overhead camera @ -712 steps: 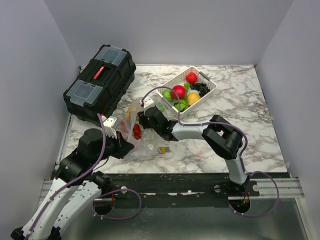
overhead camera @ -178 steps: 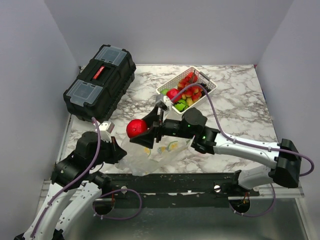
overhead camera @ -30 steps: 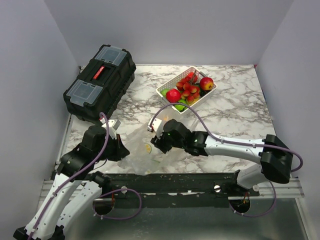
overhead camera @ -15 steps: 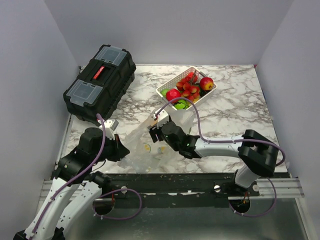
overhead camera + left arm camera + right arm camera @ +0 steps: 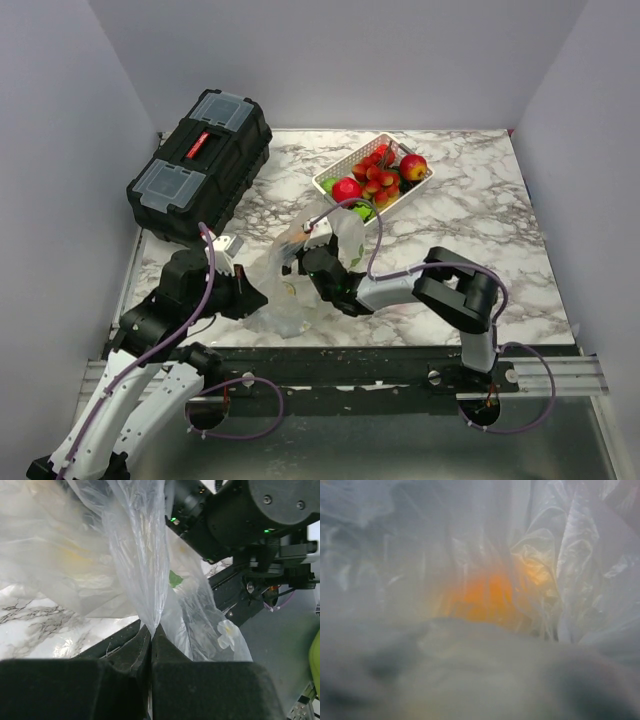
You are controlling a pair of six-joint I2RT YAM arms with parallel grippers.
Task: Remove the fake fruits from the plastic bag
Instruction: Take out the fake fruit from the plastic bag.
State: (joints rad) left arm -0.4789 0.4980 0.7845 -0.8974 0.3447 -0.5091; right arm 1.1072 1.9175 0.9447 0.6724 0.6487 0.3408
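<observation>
The left gripper [image 5: 151, 629] has its fingers pressed together on a twist of the plastic bag [image 5: 288, 308], which stands bunched near the table's front edge. The right gripper [image 5: 300, 263] is buried in the bag's mouth, and I cannot tell how its fingers stand. An orange fruit [image 5: 485, 597] shows blurred through the film. At 1 o'clock from the bag, the white basket [image 5: 410, 190] holds other fruits [image 5: 378, 176]
</observation>
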